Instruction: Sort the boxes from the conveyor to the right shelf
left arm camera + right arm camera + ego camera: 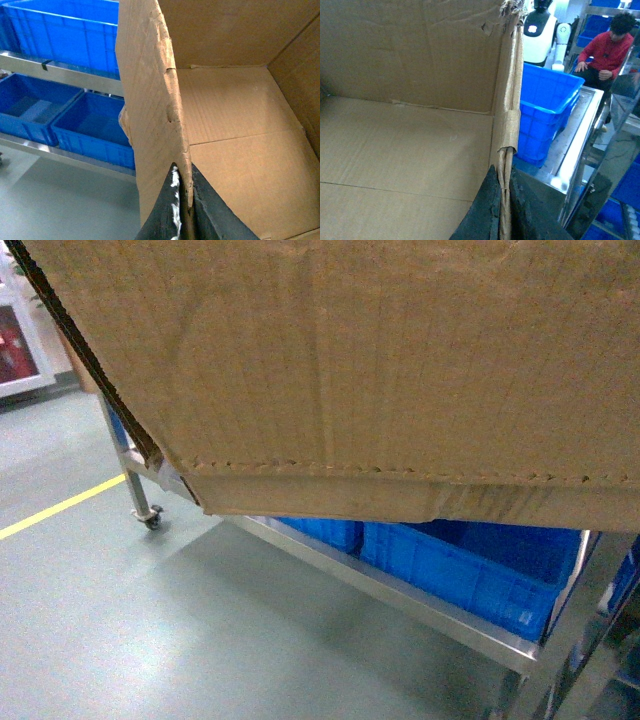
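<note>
The cardboard carton (340, 360) fills the upper part of the head view, tilted, its lower edge hanging above a steel rack (400, 595) that holds blue crates (470, 570). A caster wheel (150, 520) of the rack stands on the grey-green floor (150, 640), near a yellow floor line (55, 508) at the left.

The left claw (184, 205) is closed on the carton's left wall, one black finger on each side of the ragged edge, with the carton's bare inside to the right. Blue crates sit on two rack levels to the left.

The right claw (502, 205) pinches the carton's right wall the same way. Beyond it a blue crate (545, 115) rests on a shiny steel deck (575, 135). Farther off sit a person in a red top (605, 55) and a white robot (540, 25).
</note>
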You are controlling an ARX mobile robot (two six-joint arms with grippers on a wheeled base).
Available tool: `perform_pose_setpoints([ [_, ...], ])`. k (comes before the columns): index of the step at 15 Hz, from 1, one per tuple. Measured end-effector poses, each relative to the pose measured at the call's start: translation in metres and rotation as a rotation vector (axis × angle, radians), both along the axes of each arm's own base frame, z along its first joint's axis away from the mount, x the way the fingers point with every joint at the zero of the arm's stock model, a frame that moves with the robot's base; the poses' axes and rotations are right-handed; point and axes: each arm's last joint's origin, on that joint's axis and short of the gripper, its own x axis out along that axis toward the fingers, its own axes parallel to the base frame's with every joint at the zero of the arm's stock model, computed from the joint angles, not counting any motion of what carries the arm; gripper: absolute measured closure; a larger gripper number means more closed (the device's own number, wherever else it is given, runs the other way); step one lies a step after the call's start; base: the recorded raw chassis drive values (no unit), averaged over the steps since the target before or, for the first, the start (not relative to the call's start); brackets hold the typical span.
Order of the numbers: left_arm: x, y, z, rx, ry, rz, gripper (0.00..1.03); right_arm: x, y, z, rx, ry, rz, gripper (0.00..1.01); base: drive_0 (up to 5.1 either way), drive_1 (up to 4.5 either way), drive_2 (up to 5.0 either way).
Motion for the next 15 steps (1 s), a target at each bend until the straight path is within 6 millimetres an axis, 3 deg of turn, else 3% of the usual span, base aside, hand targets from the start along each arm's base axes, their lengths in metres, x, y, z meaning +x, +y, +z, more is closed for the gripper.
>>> perform_pose_setpoints([
  [15, 0.0, 0.0, 0.0, 0.0, 0.0, 0.0, 1.01, 0.0001, -0.0001, -0.0001, 0.0, 0.0, 0.0, 0.99, -1.7, -1.69, -1.7],
])
